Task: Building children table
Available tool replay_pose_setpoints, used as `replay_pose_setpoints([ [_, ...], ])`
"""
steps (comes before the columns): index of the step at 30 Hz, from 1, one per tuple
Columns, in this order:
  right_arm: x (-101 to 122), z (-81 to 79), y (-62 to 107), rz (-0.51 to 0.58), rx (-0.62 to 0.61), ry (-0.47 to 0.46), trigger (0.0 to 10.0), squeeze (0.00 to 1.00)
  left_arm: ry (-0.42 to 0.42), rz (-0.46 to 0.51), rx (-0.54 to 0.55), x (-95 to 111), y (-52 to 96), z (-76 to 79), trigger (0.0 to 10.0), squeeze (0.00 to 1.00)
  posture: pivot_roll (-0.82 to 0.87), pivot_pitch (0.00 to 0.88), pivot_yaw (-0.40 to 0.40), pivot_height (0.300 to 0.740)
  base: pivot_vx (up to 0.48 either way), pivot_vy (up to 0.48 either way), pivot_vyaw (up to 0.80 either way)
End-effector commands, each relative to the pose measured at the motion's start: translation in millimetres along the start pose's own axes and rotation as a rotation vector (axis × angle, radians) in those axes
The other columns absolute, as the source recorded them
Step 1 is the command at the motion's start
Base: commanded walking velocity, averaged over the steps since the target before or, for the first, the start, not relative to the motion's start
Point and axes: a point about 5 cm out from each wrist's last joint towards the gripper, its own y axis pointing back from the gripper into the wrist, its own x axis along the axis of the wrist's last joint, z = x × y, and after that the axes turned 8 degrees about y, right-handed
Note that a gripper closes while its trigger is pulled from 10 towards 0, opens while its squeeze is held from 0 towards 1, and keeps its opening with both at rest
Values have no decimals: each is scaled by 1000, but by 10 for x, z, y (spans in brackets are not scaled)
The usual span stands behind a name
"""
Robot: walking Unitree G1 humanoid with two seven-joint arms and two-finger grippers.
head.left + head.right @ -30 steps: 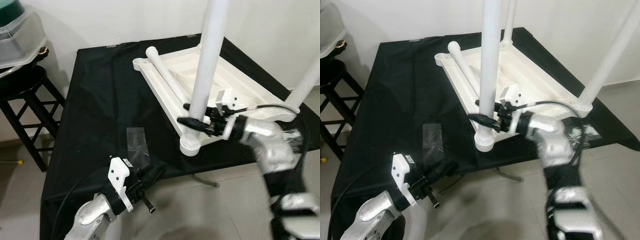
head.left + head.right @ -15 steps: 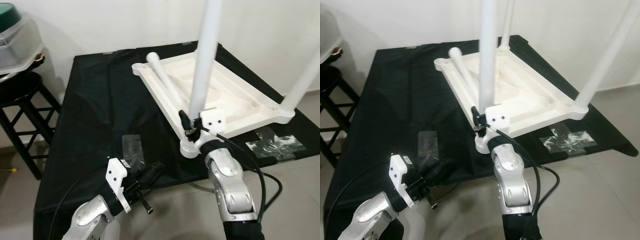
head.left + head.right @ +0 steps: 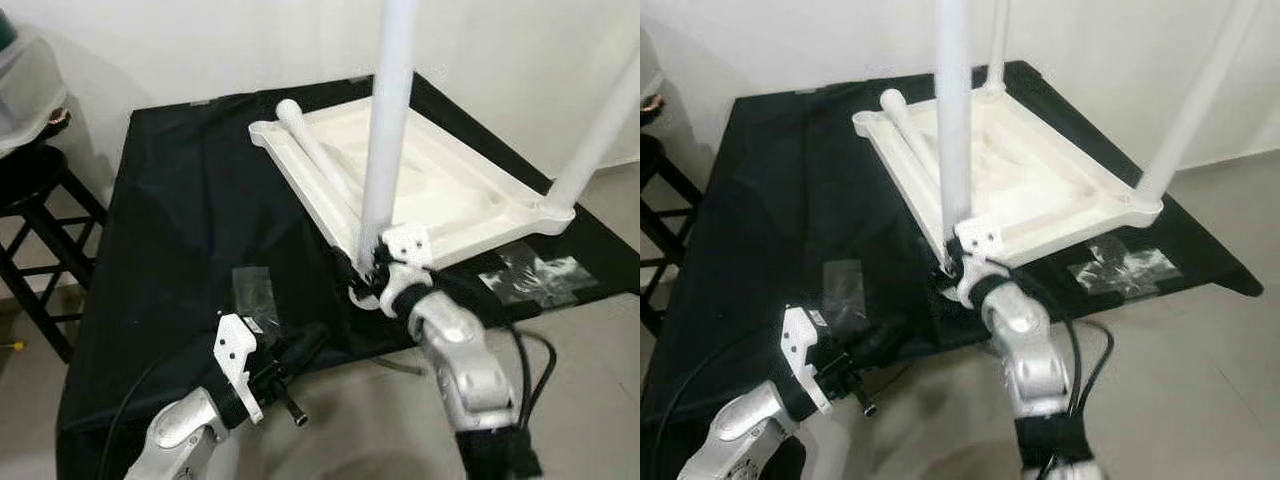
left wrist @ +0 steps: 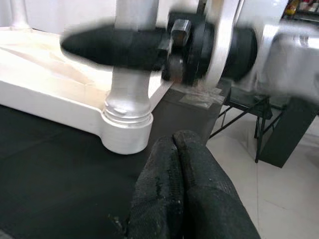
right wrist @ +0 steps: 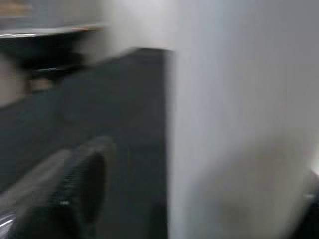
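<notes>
A white children's table (image 3: 450, 195) lies upside down on a black-covered table (image 3: 180, 220). Three of its legs stand upright: the near leg (image 3: 385, 130), one at the right corner (image 3: 598, 130) and one at the far corner. A loose leg (image 3: 315, 155) lies inside the upturned top. My right gripper (image 3: 361, 270) is at the base of the near leg and open around it; one of its black fingers (image 4: 114, 47) crosses the leg's front. My left gripper (image 3: 308, 340) hovers shut and empty over the table's front edge, a short way from that leg's base (image 4: 127, 132).
A clear plastic bag (image 3: 254, 292) lies flat on the cloth near my left gripper. Crumpled plastic wrap (image 3: 535, 275) lies at the right front corner. A black stool (image 3: 35, 195) with a plastic bin (image 3: 25, 95) stands to the left. A white wall is behind.
My right arm has swung from the table's right side round to its front, while its gripper stayed at the near leg's base. The camera shifted. My left gripper hardly moved.
</notes>
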Motion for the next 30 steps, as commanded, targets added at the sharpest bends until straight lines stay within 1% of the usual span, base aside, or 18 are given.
replay_pose_setpoints([
  [1, -50, -97, -3, -1, 193, 3, 10000, 220, 9, -18, 12, -44, 33, -4, 10000, 0, -34, 168, 20, 740, 0, 0, 0],
  [2, -87, -47, 20, -25, 265, 41, 10000, 0, 9, -17, 12, -45, 31, -1, 10000, 0, -31, 168, 18, 740, 0, 0, 0],
  [3, -87, -47, 20, -25, 265, 41, 10000, 0, 9, -17, 12, -45, 31, -1, 10000, 0, -31, 168, 18, 740, 0, 0, 0],
  [5, -124, 68, 26, -50, 338, 71, 10000, 0, 10, -15, 13, -48, 30, 5, 10000, 0, -28, 168, 19, 740, 0, 0, 0],
  [6, -121, 110, 15, -48, 352, 80, 10000, 0, 11, -15, 13, -49, 30, 7, 10000, 0, -28, 168, 19, 740, 0, 0, 0],
  [8, -100, 146, -8, -38, 370, 71, 10000, 0, 11, -15, 13, -52, 33, 11, 10000, 0, -23, 167, 21, 740, 0, 0, 0],
  [10, -72, 182, -35, -25, 387, 57, 10000, 0, 12, -15, 12, -55, 35, 17, 10000, 0, -19, 166, 21, 740, 0, 0, 0],
  [12, -14, 231, -79, 4, 446, 13, 10000, 0, 13, -17, 11, -59, 39, 25, 10000, 0, -14, 166, 23, 740, 0, 0, 0],
  [13, -14, 231, -79, 4, 446, 13, 10000, 0, 13, -17, 11, -59, 39, 25, 10000, 0, -14, 166, 23, 740, 0, 0, 0],
  [15, 25, 258, -96, 28, 545, -24, 10000, 0, 14, -20, 10, -63, 47, 33, 10000, 0, -6, 168, 21, 740, 0, 0, 0],
  [16, 25, 258, -96, 28, 545, -24, 10000, 0, 14, -20, 10, -63, 47, 33, 10000, 0, -6, 168, 21, 740, 0, 0, 0],
  [17, 37, 269, -104, 37, 589, -43, 4353, 0, 14, -21, 9, -64, 54, 40, 10000, 0, -2, 169, 21, 740, 0, 0, 0],
  [18, 42, 286, -114, 46, 626, -55, 4353, 0, 15, -22, 9, -66, 59, 45, 10000, 0, 0, 169, 21, 740, 0, 0, 0],
  [19, 42, 286, -114, 46, 626, -55, 4353, 0, 15, -22, 9, -66, 59, 45, 10000, 0, 0, 169, 21, 740, 0, 0, 0],
  [20, 45, 299, -120, 51, 647, -62, 392, 0, 15, -22, 10, -67, 62, 49, 10000, 0, 0, 169, 21, 740, 0, 0, 0],
  [21, 45, 308, -133, 52, 659, -64, 0, 0, 15, -23, 10, -69, 67, 53, 10000, 0, 5, 171, 21, 740, 0, 0, 0],
  [25, 33, 341, -153, 53, 677, -59, 0, 0, 17, -26, 11, -73, 75, 63, 10000, 0, 4, 171, 22, 740, 0, 0, 0],
  [30, 19, 383, -138, 55, 668, -54, 0, 0, 19, -27, 9, -74, 74, 64, 10000, 0, -1, 171, 26, 740, 0, 0, 0],
])
